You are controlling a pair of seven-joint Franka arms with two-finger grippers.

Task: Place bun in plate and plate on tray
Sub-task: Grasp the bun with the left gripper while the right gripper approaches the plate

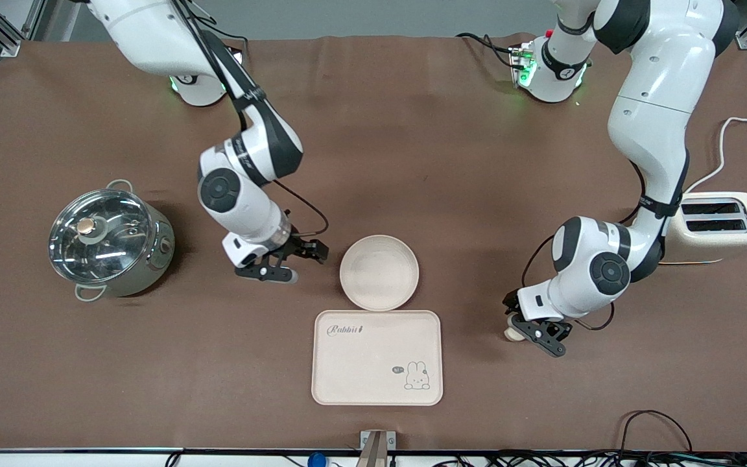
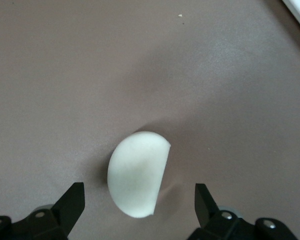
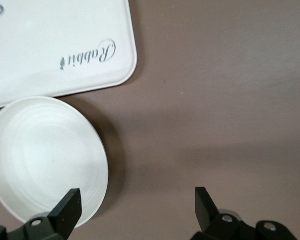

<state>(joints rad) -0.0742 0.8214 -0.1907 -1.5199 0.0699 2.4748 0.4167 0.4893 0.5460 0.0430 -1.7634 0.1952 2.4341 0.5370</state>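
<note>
Bun not yet picked; plate empty and off the tray.

Nearest the camera lies the tray (image 1: 377,357), bare, its long side running between the two arms' ends. The left gripper (image 1: 537,335) is low over the bun (image 2: 137,173), fingers apart, the bun between them on the table, flat cut face toward one finger. The plate (image 1: 379,272) touches the tray's edge; the right gripper (image 1: 286,262) is moving beside it, fingers apart. All steps remain, I judge.
</note>
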